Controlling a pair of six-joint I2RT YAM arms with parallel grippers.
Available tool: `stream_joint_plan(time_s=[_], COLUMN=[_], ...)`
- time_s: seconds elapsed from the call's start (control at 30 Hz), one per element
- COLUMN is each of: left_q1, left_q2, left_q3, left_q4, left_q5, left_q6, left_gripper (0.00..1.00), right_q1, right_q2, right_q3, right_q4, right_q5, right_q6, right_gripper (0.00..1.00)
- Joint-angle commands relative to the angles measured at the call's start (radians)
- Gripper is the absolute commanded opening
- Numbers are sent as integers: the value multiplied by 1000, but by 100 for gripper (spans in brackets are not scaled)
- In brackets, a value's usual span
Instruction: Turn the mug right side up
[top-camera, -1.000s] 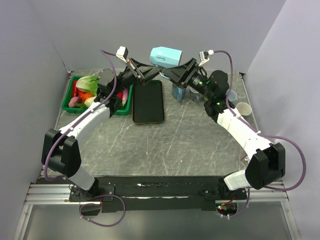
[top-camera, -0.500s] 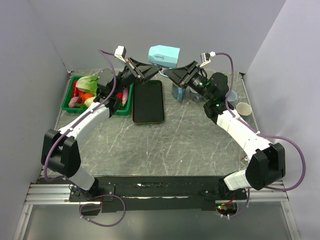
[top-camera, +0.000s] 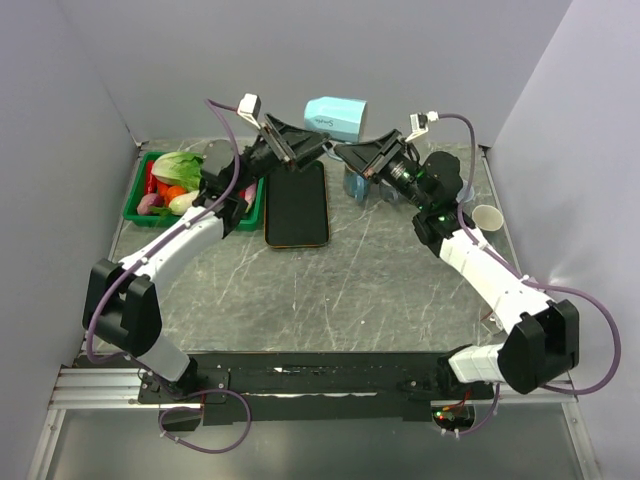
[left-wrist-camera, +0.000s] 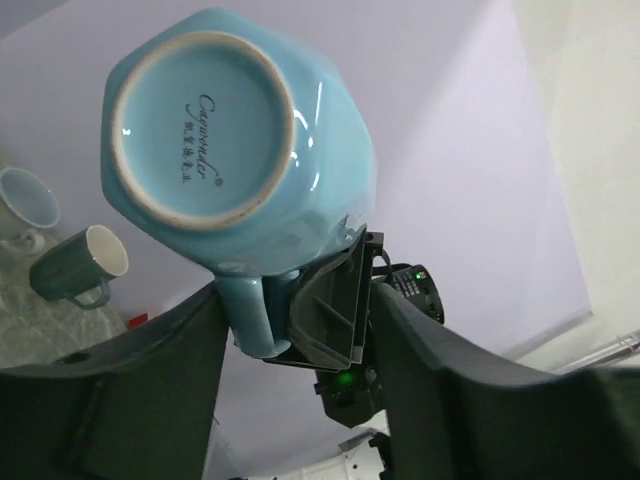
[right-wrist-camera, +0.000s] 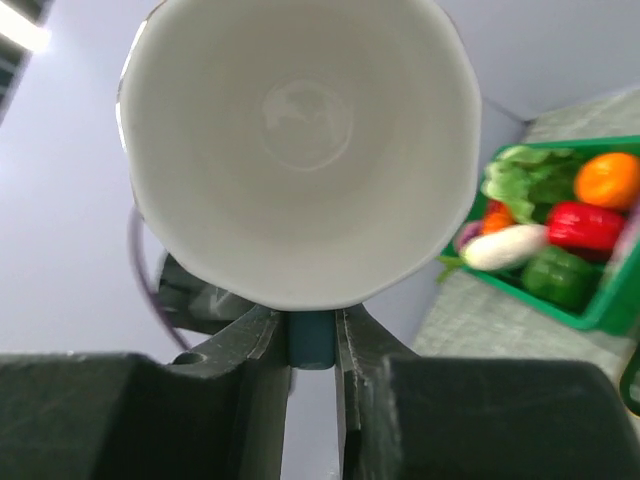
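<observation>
One blue mug (left-wrist-camera: 240, 130) is held in the air by a single claw.
Only its thin handle is pinched by the right claw (right-wrist-camera: 312, 332), which is shut tight. The left claw (left-wrist-camera: 295, 300) is spread wide and nothing is held in it. The mug is kept on its side, high above the worktop (top-camera: 380, 270). If the handle is gripped too weakly, the mug could be swung round, dropped and broken while it is turned.
</observation>
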Motion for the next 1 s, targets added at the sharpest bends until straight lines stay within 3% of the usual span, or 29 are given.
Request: stream_joint_plan(time_s=[0.0, 0.07, 0.23, 0.33, 0.47, 0.63, 0.83, 0.97], left_q1=[-27, -29, -27, -27, -26, -16, 8, 17], left_q2=[-52, -65, -100, -124, -166, -197, -189, -180], left_q3=[21, 30, 95, 111, 138, 153, 159, 162], left_q4=[22, -72, -540, -767, -932, -985, -985, -985], left_q5=[61, 52, -52, -170, -371, -466, -434, -405], left_q6=[61, 107, 351, 480, 618, 702, 706, 701], left_gripper=[67, 80, 99, 96, 96, 96, 96, 96], right_q1=[-2, -8, -29, -39, -49, -59, -71, -120], right_q2=[-88, -112, -171, -195, -208, -215, -203, -185], right_q3=[9, 21, 66, 90, 116, 84, -2, -66], right_q4=[-72, -166, -385, -523, -673, -802, -824, -818], right_q5=[134, 154, 261, 345, 454, 547, 714, 745], right_q6=[-125, -185, -341, -442, -554, -680, -783, -789], right_gripper=[0, 0, 0, 0, 0, 0, 0, 0])
